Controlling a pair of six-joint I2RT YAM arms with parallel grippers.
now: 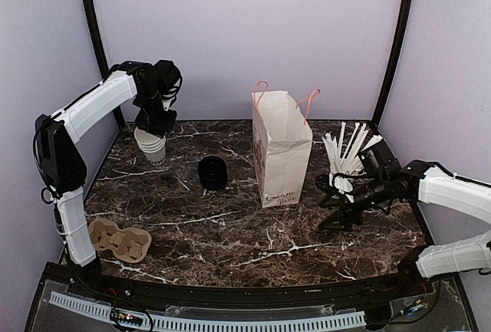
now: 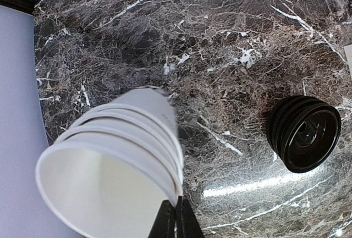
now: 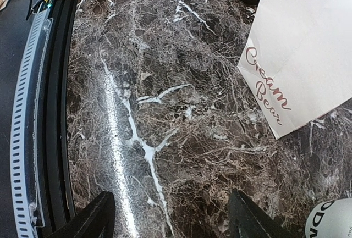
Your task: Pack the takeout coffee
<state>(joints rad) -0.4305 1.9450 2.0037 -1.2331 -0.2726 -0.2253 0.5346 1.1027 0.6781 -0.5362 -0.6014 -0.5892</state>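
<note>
No cup with a black lid shows in any view. My left gripper [image 1: 157,123] is at the back left, shut on the rim of the top cup of a stack of nested white cups [image 1: 151,145]; in the left wrist view its fingertips [image 2: 177,219] pinch that rim [image 2: 110,166], and the stack is tilted. A stack of black lids [image 1: 212,172] lies on the table to its right and also shows in the left wrist view [image 2: 305,133]. The white paper bag [image 1: 281,148] stands open in the middle. My right gripper [image 1: 337,217] is open and empty, low over the table right of the bag [image 3: 300,45].
A white cup of white straws [image 1: 343,165] stands just behind my right gripper; a white cup with dark lettering [image 3: 331,220] shows at the right wrist view's corner. A brown cardboard cup carrier [image 1: 119,240] lies at the front left. The table's raised front edge [image 3: 52,111] runs along the near side.
</note>
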